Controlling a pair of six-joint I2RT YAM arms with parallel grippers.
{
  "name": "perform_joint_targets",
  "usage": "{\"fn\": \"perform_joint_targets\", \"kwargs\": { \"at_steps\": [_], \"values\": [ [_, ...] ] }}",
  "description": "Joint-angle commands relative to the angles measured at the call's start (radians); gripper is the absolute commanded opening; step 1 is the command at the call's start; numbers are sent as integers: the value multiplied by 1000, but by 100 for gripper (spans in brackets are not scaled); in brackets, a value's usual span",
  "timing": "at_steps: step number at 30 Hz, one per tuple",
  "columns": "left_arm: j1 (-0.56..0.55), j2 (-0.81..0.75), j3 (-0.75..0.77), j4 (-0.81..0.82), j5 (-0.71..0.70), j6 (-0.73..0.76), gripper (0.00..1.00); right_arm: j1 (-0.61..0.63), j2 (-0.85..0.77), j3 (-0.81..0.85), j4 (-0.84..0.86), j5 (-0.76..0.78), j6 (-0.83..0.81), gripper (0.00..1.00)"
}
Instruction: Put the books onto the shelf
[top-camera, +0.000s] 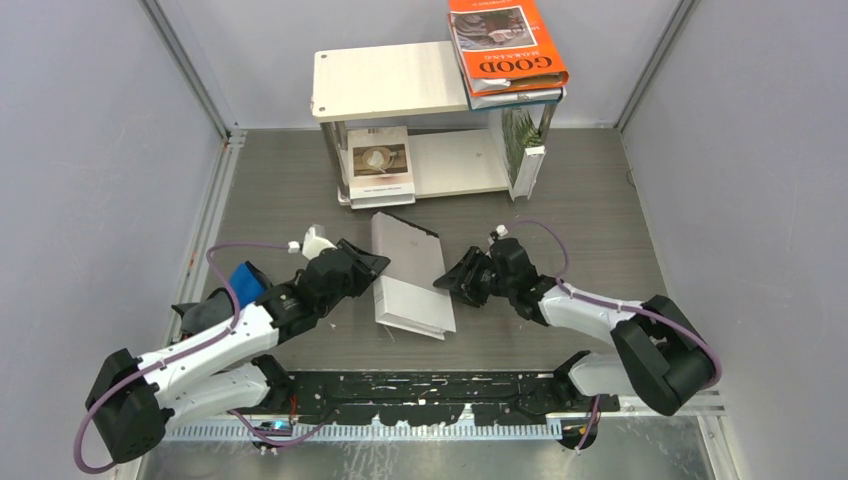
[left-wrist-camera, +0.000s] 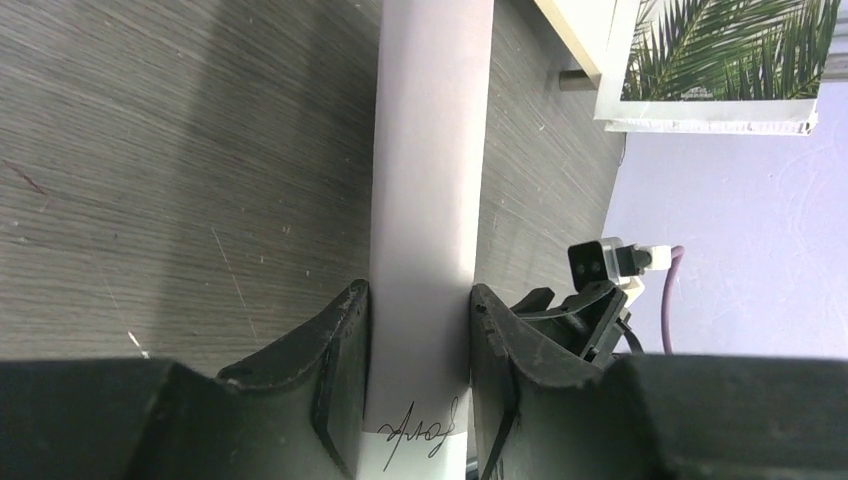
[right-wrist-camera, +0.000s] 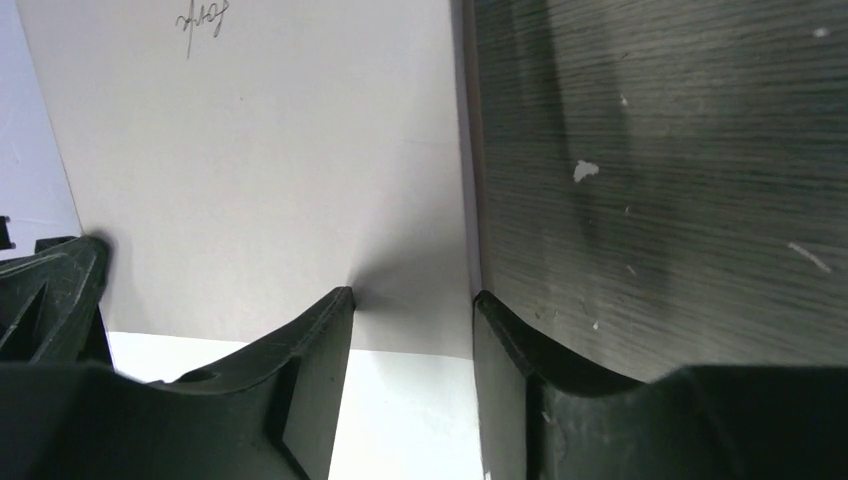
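The grey-white book (top-camera: 410, 275) lies on the bench (top-camera: 600, 200) in front of the shelf (top-camera: 390, 80), between the two arms and apart from the shelf; its left side looks raised, though how far I cannot tell. The left tool (top-camera: 380, 265) is clenched on the book's left edge; in the left wrist view its fingers (left-wrist-camera: 345, 330) press both sides of the pale strip. The right tool (top-camera: 445, 280) is at the book's right edge with its jaws spread and nothing pinched; one finger is over the cover and the other is beside the edge above the bench. The orange book (top-camera: 505, 45) rests on the shelf's top board at the right, on another book; the beige book (top-camera: 380, 160) lies on the lower board at the left; the palm-leaf book (top-camera: 522, 145) stands at the right end; a small blue object (top-camera: 245, 280) sits by the left arm.
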Motion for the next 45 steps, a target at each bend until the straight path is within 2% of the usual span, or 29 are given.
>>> {"fn": "perform_joint_targets", "kwargs": {
  "at_steps": [1, 14, 23, 31, 36, 45],
  "values": [
    [-53, -12, 70, -44, 15, -26, 26, 24, -98, 36, -17, -28, -63, 54],
    [-160, 42, 192, -240, -120, -40, 24, 23, -225, 76, -277, 69, -218, 62],
    [-189, -7, 220, -407, -242, -110, 24, 22, -280, 126, -412, 131, -311, 63],
    [-189, -30, 279, -561, -337, -136, 24, 33, -328, 236, -607, 255, -540, 64],
    [-189, 31, 368, -666, -362, -138, 23, 86, -354, 338, -718, 374, -698, 64],
    [-189, 173, 510, -807, -367, -146, 23, 320, -375, 484, -782, 647, -920, 65]
  ]
}}
